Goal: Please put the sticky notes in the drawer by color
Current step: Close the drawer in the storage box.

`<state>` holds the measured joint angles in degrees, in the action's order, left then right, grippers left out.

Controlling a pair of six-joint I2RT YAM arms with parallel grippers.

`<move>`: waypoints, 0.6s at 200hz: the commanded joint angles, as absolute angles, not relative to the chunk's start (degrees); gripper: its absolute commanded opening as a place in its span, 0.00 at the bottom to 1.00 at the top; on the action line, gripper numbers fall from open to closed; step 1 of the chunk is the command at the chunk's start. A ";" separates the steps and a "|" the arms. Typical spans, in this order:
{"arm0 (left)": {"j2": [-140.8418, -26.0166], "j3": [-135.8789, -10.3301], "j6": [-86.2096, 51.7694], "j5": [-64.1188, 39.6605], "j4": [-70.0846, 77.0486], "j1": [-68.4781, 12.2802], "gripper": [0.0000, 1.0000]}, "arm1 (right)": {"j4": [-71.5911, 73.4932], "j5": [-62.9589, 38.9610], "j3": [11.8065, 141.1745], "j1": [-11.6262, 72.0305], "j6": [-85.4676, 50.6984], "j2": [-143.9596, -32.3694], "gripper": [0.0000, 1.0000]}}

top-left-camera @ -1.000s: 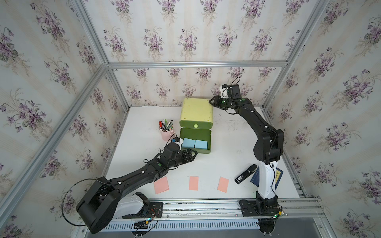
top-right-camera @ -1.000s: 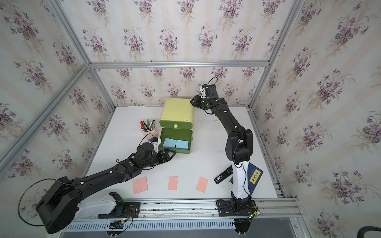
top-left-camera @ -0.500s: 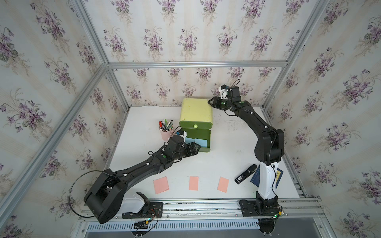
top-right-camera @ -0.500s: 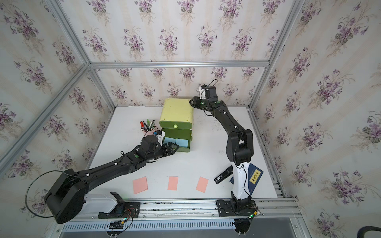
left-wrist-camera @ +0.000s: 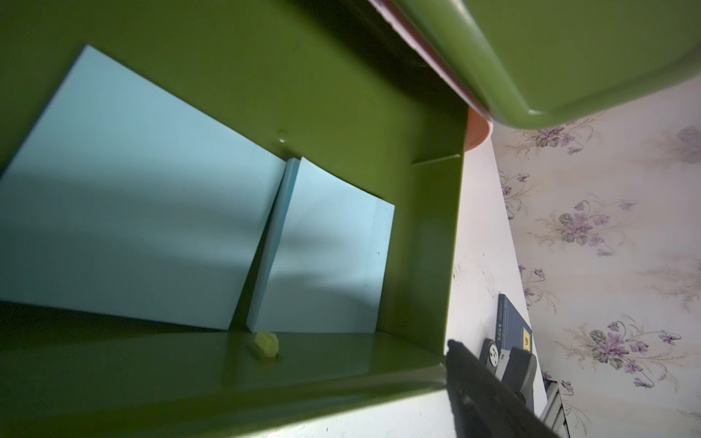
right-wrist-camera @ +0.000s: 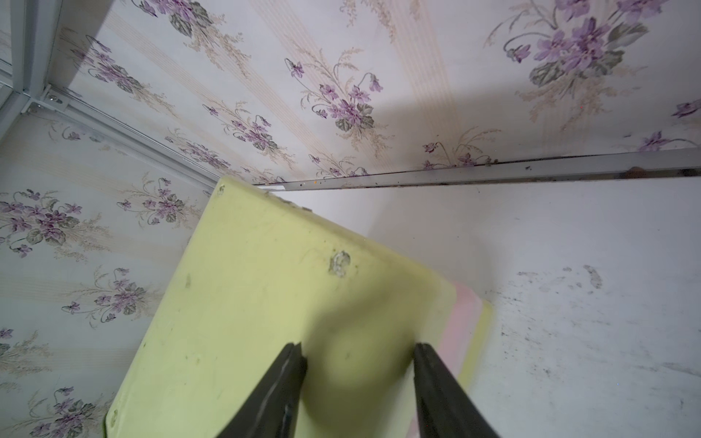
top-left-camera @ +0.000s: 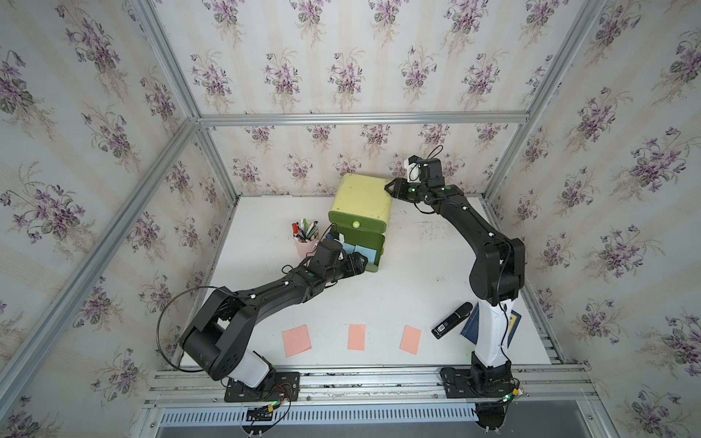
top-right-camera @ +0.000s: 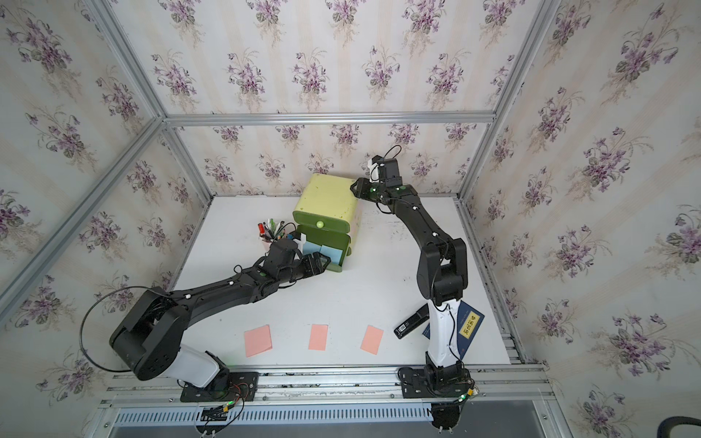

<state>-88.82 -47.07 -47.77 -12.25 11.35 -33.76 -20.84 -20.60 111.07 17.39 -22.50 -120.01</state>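
The drawer chest has a pale yellow-green shell and stands at the back of the table. Its middle drawer is pulled out, with two light blue sticky notes flat inside. Three salmon pink sticky notes lie in a row near the table's front edge. My left gripper is open against the drawer's front panel; only one finger shows in the left wrist view, beside the drawer's corner. My right gripper is open, holding nothing, on the chest's top rear right edge.
A pink pen cup stands just left of the chest, close to my left wrist. A black device and a dark blue book lie by the right arm's base. Papered walls with metal rails enclose the table.
My left gripper has moved forward from the table in front up to the open drawer's front panel, and the drawer has slid in a little. The right arm has barely moved.
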 commanded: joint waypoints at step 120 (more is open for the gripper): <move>-90.16 -52.13 -41.72 -7.84 19.22 -33.66 0.83 | -29.79 -17.57 116.27 15.91 -22.06 -123.01 0.63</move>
<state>-89.27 -50.57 -43.99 -8.73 16.56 -33.74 -25.41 -18.90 115.09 16.29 -21.87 -121.58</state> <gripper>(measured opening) 0.833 0.639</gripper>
